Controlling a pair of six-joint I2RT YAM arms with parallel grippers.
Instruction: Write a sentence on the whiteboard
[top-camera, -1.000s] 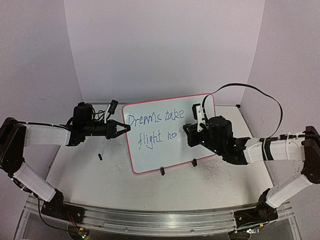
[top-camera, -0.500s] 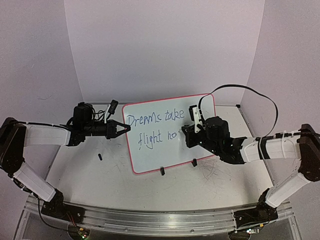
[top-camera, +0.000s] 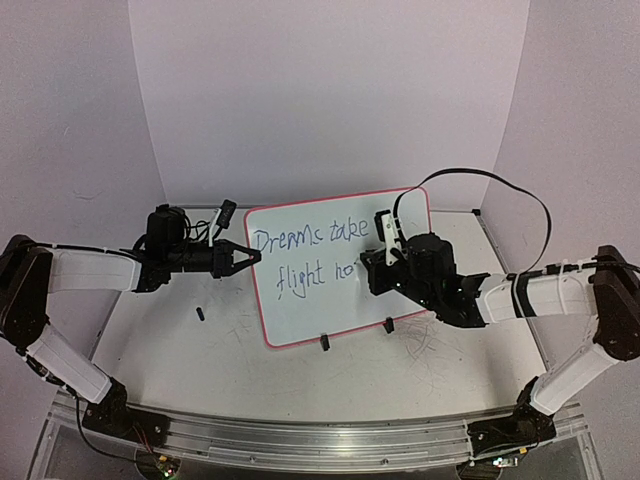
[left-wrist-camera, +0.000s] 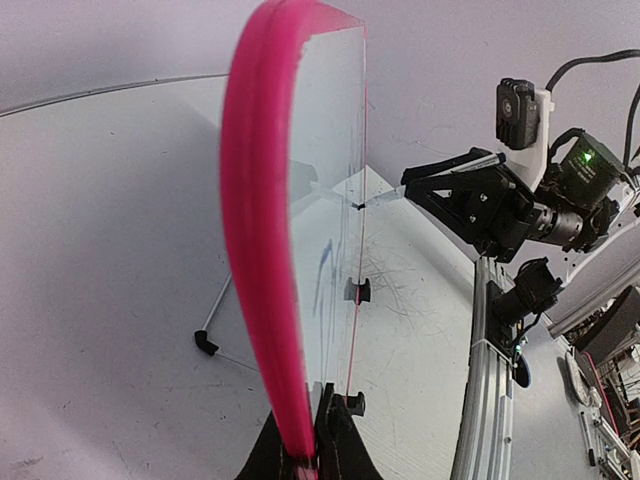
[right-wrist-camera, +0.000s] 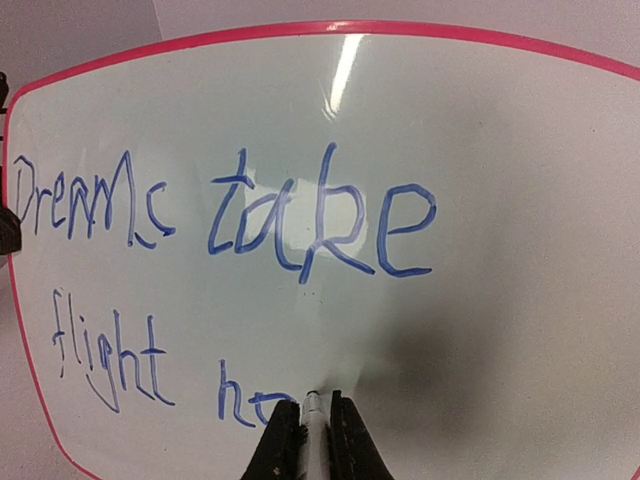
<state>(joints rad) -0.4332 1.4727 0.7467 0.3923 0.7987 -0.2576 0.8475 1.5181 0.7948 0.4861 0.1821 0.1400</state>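
1. The top camera sat high behind the near edge of the desk (top-camera: 150, 340), looking down and forward over all of it.
2. The left wrist camera looked edge-on along the whiteboard (left-wrist-camera: 262, 250) from very close, with the right arm (left-wrist-camera: 560, 190) beyond.
3. The right wrist camera squarely faced the board's written side, close up.
4. All three views shared the whiteboard.

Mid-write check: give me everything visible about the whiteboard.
The whiteboard is glossy white with a pink-red rim and rounded corners, standing on two black clip feet. Blue handwriting reads "Dreams take flight" plus an unfinished word. The left gripper pinches its left edge; the marker in the right gripper touches its face.
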